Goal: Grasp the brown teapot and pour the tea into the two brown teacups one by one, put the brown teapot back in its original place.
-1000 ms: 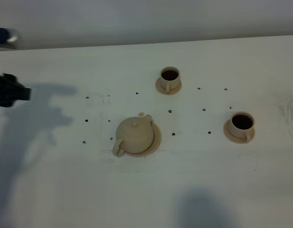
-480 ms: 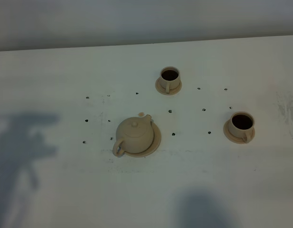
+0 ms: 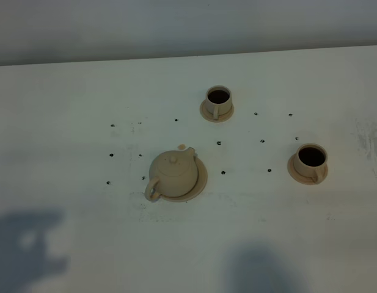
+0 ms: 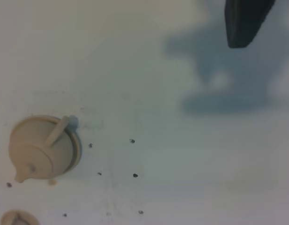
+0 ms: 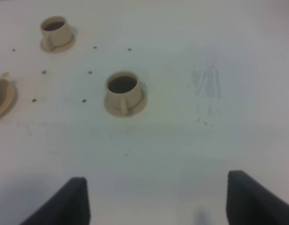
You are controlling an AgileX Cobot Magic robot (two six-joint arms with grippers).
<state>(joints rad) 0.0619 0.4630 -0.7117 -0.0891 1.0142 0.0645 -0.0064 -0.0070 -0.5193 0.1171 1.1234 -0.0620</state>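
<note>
- Near the middle of the white worktop I see the brown teapot upright on its wide saucer, lid on, loop handle toward the near edge, spout toward the far edge.
- One brown teacup stands on its small saucer nearer the far edge; it holds dark liquid.
- The other teacup sits on its saucer toward the right edge, also dark inside.
- My right end effector is spread wide, holding nothing, well apart from the cups.
- Of my left end effector I see one dark finger only; I cannot tell its spread.
- Small dark dots mark the worktop around the teapot.
</note>
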